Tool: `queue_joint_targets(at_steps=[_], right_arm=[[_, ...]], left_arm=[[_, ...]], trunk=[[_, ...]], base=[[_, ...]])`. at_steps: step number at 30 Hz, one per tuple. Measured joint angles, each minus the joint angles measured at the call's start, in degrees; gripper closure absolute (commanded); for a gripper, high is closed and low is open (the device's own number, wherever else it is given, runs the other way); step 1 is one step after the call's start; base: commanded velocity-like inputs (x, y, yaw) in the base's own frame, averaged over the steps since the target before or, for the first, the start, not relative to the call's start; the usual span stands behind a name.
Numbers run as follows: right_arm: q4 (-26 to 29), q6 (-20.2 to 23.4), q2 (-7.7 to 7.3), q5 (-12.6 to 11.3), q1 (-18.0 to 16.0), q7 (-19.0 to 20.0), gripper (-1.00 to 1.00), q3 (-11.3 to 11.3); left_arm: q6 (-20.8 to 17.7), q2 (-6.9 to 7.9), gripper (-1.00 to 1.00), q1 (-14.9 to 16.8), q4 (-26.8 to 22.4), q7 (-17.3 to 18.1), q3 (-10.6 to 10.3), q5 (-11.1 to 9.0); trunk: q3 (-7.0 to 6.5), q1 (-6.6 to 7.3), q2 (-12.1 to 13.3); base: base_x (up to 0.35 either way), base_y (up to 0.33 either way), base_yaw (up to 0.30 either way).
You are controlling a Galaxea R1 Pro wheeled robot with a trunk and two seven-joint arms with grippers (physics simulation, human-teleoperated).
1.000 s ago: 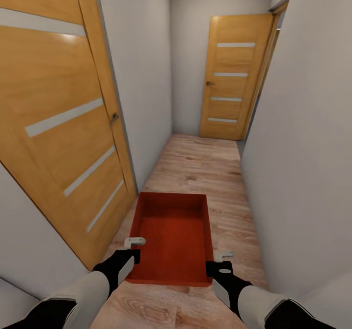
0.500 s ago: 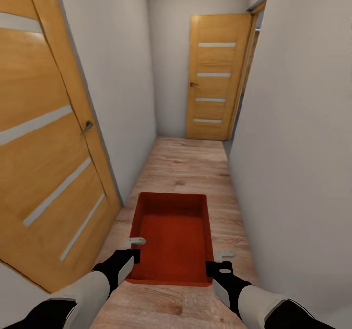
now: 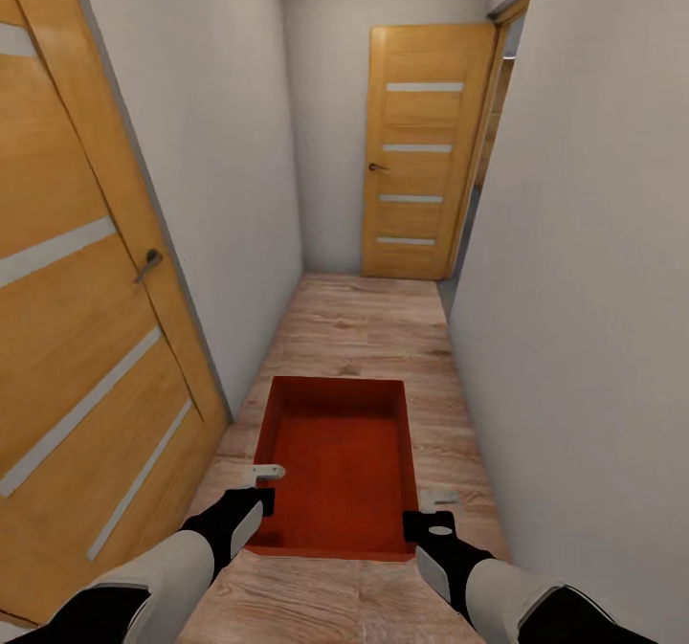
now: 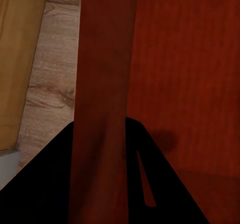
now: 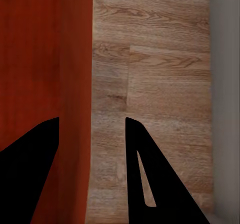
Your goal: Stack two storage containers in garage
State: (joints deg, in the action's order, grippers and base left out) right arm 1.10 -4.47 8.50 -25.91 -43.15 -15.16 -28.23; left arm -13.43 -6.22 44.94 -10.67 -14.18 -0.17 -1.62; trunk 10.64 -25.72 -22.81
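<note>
We see a narrow corridor with a light wood-plank floor [image 3: 383,338] and plain white walls [image 3: 574,290]. In front of us we carry one orange-red storage container [image 3: 337,467], lidless, held level above the planks between our two arms.

The left gripper [image 3: 260,491] is at the container's left wall, near the corner closest to us. In the left wrist view the thin red wall [image 4: 102,104] runs between the two dark fingers [image 4: 150,184], one finger outside and one inside the bin, so we take the gripper as clamped on this wall.

The right gripper [image 3: 433,512] is at the right wall of the container. In the right wrist view the red wall [image 5: 75,109] also passes between the two fingers [image 5: 145,179], but a strip of floor shows between the wall and the outer finger, so we cannot tell if it is really clamped.

An orange-brown wooden door [image 3: 77,319] with pale glass slits stands close on the left side. A second door of the same kind [image 3: 421,151] stands at the far end of the corridor.
</note>
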Motion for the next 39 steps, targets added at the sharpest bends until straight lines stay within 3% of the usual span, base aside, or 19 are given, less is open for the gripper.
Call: queue_joint_targets(at_steps=[39], right_arm=[[0.01, 0.05, 0.0, -0.06, 0.0, 0.04, 1.0, -0.03]], left_arm=[[-0.03, 0.02, 1.0, 0.0, 0.0, 0.07, 0.08, 0.08]], trunk=[[0.0, 0.0, 0.0]], base=[[0.323, 0.0, 0.0]])
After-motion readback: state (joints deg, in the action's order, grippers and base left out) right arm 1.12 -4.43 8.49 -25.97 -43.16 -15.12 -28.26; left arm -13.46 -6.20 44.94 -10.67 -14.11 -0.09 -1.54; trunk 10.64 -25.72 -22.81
